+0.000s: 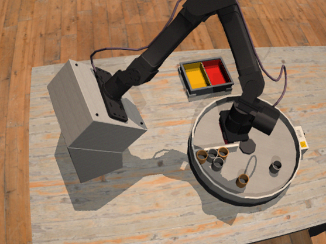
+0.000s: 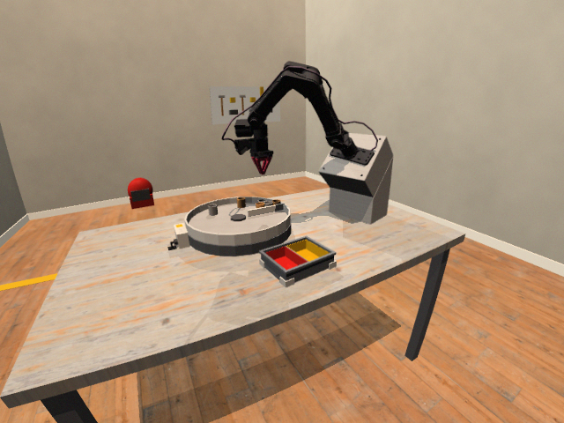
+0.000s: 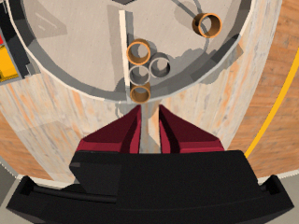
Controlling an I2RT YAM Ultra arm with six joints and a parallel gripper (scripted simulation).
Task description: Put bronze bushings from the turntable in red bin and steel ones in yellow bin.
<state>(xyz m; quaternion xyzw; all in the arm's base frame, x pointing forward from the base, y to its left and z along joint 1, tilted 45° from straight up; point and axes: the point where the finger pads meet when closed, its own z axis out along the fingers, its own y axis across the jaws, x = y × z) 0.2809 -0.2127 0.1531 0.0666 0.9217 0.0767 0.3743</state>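
The round turntable point(image 1: 243, 149) carries three bronze bushings point(image 1: 201, 156) point(image 1: 223, 152) point(image 1: 242, 180) and three steel ones point(image 1: 212, 153) point(image 1: 218, 163) point(image 1: 275, 166). Four of them cluster at its left edge beside a white bar point(image 1: 221, 146). In the wrist view the cluster point(image 3: 140, 71) lies ahead of the fingers, with a lone bronze bushing point(image 3: 209, 24) to the right. My gripper point(image 2: 263, 169) hangs high above the turntable; its red fingers stand nearly together with nothing between them. The red bin point(image 1: 216, 71) and yellow bin point(image 1: 195, 74) sit side by side in one tray and look empty.
A dark octagonal hub point(image 1: 247, 146) marks the turntable's centre. A white control box point(image 1: 301, 140) sits at its right rim. The arm's grey pedestal point(image 1: 89, 106) stands on the table's left. A red object point(image 2: 140, 192) rests on the floor by the wall.
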